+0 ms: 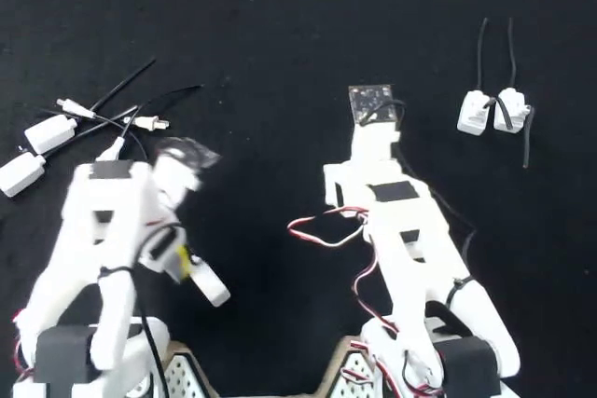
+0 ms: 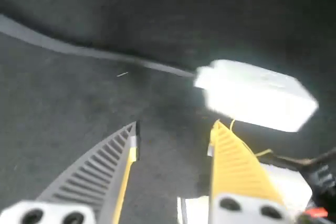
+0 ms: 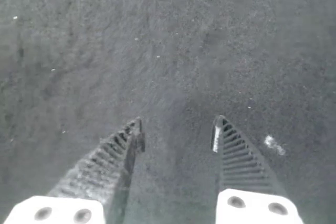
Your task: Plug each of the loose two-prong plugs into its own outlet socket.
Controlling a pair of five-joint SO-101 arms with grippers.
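Observation:
Several loose white plugs with black cables lie at the table's left: two blocks (image 1: 48,133) (image 1: 20,173) and two pronged plugs (image 1: 75,107) (image 1: 151,122). Two white outlet sockets (image 1: 474,112) (image 1: 511,109) sit side by side at the far right, each with a black cable. My left gripper (image 1: 183,157) is on the near side of the cable tangle. It stands open (image 2: 173,129), and a white block (image 2: 257,95) with a black cable lies just beyond one yellow fingertip (image 2: 218,132), apart from it. My right gripper (image 1: 373,104) stands open (image 3: 176,127) at mid-table over bare black cloth.
A black cloth (image 1: 280,53) covers the table. A white and yellow piece (image 1: 201,277) shows beside the left arm near the front. Red and white wires (image 1: 322,230) loop off the right arm. A wide bare stretch separates the plugs from the sockets.

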